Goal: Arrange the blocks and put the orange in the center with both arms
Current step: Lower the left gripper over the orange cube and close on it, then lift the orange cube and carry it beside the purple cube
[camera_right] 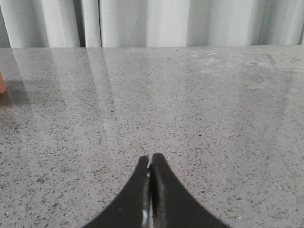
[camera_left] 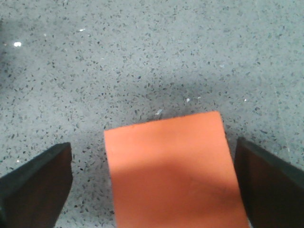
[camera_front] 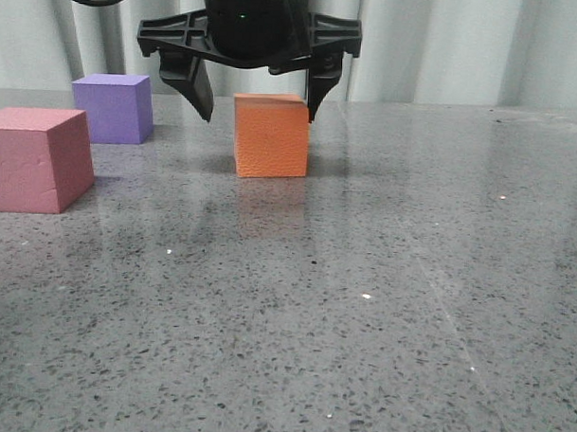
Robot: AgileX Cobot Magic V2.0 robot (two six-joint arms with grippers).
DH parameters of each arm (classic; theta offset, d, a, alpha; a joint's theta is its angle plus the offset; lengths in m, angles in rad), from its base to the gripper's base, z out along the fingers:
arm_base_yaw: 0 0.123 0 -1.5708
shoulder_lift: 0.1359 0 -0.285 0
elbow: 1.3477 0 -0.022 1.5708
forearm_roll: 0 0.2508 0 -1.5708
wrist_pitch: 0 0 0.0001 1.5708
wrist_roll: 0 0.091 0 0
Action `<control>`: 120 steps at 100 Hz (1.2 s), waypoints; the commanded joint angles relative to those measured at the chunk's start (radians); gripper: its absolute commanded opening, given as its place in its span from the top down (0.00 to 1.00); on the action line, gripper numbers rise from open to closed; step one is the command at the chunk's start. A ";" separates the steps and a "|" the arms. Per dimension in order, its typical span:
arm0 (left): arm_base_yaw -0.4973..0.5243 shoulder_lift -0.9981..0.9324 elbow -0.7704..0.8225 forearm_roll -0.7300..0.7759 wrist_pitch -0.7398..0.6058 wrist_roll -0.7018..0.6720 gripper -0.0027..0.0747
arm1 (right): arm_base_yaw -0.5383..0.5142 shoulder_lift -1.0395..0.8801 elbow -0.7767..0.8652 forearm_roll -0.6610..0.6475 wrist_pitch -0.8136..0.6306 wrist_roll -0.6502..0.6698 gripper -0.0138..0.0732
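Observation:
The orange cube [camera_front: 270,137] stands on the grey table, mid-left at the back. My left gripper [camera_front: 258,109] hangs open just above and behind it, one finger on each side of its top, not touching. In the left wrist view the orange cube [camera_left: 173,171] lies between the two spread fingers [camera_left: 35,183]. The purple cube [camera_front: 112,107] stands at the far left. The pinkish-red cube [camera_front: 36,159] stands in front of it at the left edge. My right gripper [camera_right: 151,159] is shut and empty over bare table; it does not show in the front view.
The speckled grey table [camera_front: 361,304] stretches from the cubes to the front and right. A pale curtain [camera_front: 446,46] hangs behind the table's far edge. A sliver of the orange cube [camera_right: 2,83] shows at the edge of the right wrist view.

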 commanded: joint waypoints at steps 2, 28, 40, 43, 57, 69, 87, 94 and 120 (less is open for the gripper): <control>-0.006 -0.039 -0.031 0.021 -0.024 -0.010 0.14 | -0.005 -0.025 -0.014 -0.002 -0.091 -0.008 0.92; -0.006 -0.014 -0.031 -0.005 -0.028 -0.010 0.24 | -0.005 -0.025 -0.014 -0.002 -0.091 -0.008 0.92; -0.006 -0.010 -0.031 -0.020 -0.036 -0.010 0.40 | -0.005 -0.025 -0.014 -0.002 -0.091 -0.008 0.92; -0.006 -0.010 -0.031 -0.020 -0.038 -0.010 0.45 | -0.005 -0.025 -0.014 -0.002 -0.091 -0.008 0.92; -0.006 -0.010 -0.048 -0.020 -0.039 0.002 0.67 | -0.005 -0.025 -0.014 -0.002 -0.091 -0.008 0.92; -0.008 -0.010 -0.086 -0.020 0.000 0.033 0.79 | -0.005 -0.025 -0.014 -0.002 -0.091 -0.008 0.92; -0.008 -0.045 -0.115 0.024 0.046 0.034 0.86 | -0.005 -0.025 -0.014 -0.002 -0.091 -0.008 0.92; -0.008 -0.067 -0.115 0.058 0.070 0.034 0.86 | -0.005 -0.025 -0.014 -0.002 -0.091 -0.008 0.92; -0.008 -0.147 -0.108 0.237 0.181 0.022 0.86 | -0.005 -0.025 -0.014 -0.002 -0.091 -0.008 0.92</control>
